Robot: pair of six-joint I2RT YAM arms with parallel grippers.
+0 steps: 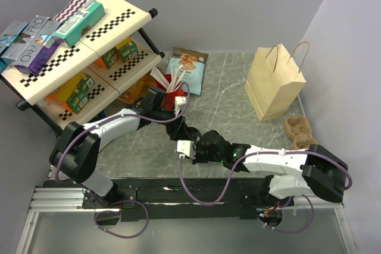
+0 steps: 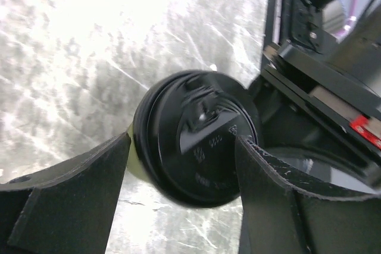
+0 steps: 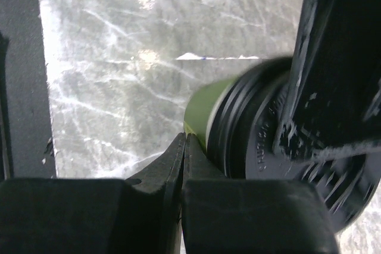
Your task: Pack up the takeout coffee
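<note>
There is one takeout coffee [image 3: 205, 108] here, a green cup under one round black lid [image 2: 196, 141], and two arms meeting over it near the middle of the desk [image 1: 226, 99]. The left arm [image 1: 113, 124] reaches out from its base at a slant and comes at the cup lid-first. The left fingers [image 2: 71, 200] sit one on each side of the lid, closed against its rim, so the coffee is caught between them with a sliver of green wall showing beside one finger. The right arm [image 1: 274, 162] lies low and stretched across toward the left. The right fingers [image 3: 161, 171] are pressed together with nothing between them, their tip just beside the cup's green wall, though I cannot tell whether it touches. From the right wrist one left finger crosses the face of the lid and hides part of it. From the left wrist the right arm's dark body crowds in just beside the fingers. Around them I count one paper bag [image 1: 271, 84] standing upright, well apart from both sets of fingers; one brown cup carrier [image 1: 299, 132] near it; one red cup [image 1: 172, 96] of white stirrers just behind the left wrist; one snack bag [image 1: 187, 69] lying flat beyond that; and one two-tier shelf [image 1: 113, 19] of boxes off past the left arm
</note>
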